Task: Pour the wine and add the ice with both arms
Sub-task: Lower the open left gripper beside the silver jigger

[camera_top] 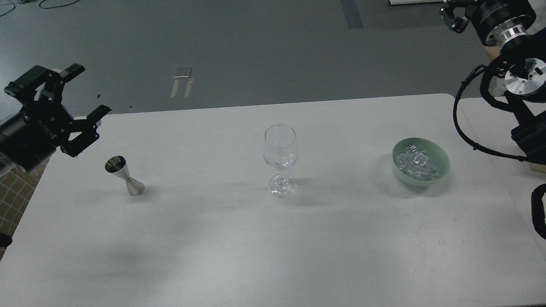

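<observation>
Setting: robotics lab or test room. Evidence: plain white table (239, 238) standing on bare grey floor (256, 51); tape marks (182, 79) stuck to the floor; loose black cables (42, 3) at the far edge; two black robot arms (518, 85) flanking the table.

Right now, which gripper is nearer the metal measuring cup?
Left. The left gripper hovers just up-left of the measuring cup; the right gripper is far off, top right.

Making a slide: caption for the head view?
Open left gripper nears steel jigger; empty wine glass and ice wait.
</observation>
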`<act>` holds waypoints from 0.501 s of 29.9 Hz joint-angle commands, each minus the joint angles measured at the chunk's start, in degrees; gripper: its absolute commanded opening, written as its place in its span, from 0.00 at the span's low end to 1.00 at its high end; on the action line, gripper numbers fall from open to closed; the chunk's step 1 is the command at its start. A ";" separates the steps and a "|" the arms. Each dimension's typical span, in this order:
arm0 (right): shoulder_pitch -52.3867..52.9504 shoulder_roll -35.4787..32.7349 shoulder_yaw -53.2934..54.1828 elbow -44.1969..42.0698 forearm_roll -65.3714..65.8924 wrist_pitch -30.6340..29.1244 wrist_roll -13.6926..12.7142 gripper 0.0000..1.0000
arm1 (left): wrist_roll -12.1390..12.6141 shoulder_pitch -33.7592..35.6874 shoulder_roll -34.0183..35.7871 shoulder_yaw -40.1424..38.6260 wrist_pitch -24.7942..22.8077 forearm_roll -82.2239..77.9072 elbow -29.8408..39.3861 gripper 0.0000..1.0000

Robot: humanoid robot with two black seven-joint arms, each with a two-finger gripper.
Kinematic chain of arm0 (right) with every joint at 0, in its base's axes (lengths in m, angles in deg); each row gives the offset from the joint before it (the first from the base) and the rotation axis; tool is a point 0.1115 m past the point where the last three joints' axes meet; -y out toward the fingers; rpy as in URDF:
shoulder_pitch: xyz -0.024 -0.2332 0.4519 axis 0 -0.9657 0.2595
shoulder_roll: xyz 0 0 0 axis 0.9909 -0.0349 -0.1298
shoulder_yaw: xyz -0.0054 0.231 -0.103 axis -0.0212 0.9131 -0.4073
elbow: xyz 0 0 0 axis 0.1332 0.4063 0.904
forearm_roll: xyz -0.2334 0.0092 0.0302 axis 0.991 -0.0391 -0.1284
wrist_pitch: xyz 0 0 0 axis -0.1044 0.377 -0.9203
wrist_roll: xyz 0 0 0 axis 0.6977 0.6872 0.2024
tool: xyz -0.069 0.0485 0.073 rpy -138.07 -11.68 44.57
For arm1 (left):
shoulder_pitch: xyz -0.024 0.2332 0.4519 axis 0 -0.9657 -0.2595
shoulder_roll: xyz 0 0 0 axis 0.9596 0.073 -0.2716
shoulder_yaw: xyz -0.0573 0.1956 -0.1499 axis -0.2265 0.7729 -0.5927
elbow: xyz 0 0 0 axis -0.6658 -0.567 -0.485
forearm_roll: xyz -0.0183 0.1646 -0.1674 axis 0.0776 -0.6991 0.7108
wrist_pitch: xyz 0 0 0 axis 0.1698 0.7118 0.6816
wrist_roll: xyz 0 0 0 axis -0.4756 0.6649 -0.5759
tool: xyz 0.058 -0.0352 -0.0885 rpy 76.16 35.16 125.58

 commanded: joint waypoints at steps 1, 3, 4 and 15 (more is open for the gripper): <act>-0.08 -0.43 0.00 -0.07 0.00 0.01 0.00 1.00 | -4.04 -0.30 2.12 -0.25 1.59 -12.39 3.59 0.88; -0.08 -0.52 0.00 -0.07 0.00 0.01 0.00 1.00 | -5.28 -0.30 2.39 -0.17 2.83 -18.39 4.47 0.88; -0.08 -0.61 0.00 -0.07 0.00 0.01 0.00 1.00 | -5.72 -0.47 2.47 0.01 3.70 -24.16 5.26 0.88; -0.78 -1.14 0.00 -0.34 0.00 -0.07 0.08 1.00 | -5.82 -5.30 2.56 0.80 4.94 -49.69 8.43 0.88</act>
